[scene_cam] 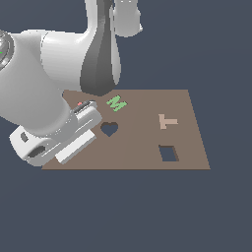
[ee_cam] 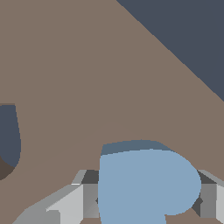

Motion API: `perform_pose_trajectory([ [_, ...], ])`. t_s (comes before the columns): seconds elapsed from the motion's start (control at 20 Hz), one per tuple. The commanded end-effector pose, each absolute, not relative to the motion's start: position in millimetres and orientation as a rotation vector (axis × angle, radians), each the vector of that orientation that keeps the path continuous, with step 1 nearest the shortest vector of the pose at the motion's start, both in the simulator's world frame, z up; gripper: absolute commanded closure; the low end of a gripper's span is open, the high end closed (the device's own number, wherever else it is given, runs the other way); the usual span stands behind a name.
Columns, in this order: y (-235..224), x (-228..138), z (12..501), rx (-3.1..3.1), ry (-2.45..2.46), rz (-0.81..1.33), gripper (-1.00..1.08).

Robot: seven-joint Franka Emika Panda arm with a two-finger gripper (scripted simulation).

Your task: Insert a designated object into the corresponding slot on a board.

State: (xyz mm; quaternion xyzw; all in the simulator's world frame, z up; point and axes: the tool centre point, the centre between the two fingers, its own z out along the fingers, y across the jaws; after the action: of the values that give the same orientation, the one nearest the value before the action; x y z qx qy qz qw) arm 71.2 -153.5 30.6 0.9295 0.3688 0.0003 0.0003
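In the wrist view the light-blue heart-shaped block (ee_cam: 146, 183) fills the gap of my gripper (ee_cam: 148, 199). A grey finger (ee_cam: 87, 194) presses on one side of it and another finger (ee_cam: 209, 199) on the other, so the gripper is shut on the heart. Brown board (ee_cam: 87, 65) lies right under it. The dark heart-shaped slot (ee_cam: 8, 135) shows at the picture's edge, apart from the block. In the exterior view the slot (scene_cam: 109, 129) lies on the board (scene_cam: 142, 147) just to the right of my hand (scene_cam: 74, 133), whose body hides the fingers and the block.
A green M (scene_cam: 116, 103) lies behind the slot. A pale pink T (scene_cam: 167, 120) sits toward the exterior view's right, with a dark rectangular cutout (scene_cam: 169, 153) in front of it. A small red piece (scene_cam: 79, 104) peeks out beside my arm.
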Motion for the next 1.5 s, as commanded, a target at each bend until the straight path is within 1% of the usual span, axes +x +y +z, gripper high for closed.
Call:
perform_pose_trajectory([
  [0.0, -153.5, 71.2, 31.1, 2.920, 1.158, 0.001, 1.08],
  [0.4, -153.2, 70.0, 33.1, 2.927, 1.142, -0.001, 1.08],
  [0.75, -151.7, 63.9, 33.5, 2.968, 1.030, -0.001, 1.08],
  [1.1, -147.4, 52.8, 34.3, 3.035, 0.812, -0.001, 1.08],
  [1.45, -138.2, 37.9, 35.5, 3.104, 0.485, 0.000, 1.08],
])
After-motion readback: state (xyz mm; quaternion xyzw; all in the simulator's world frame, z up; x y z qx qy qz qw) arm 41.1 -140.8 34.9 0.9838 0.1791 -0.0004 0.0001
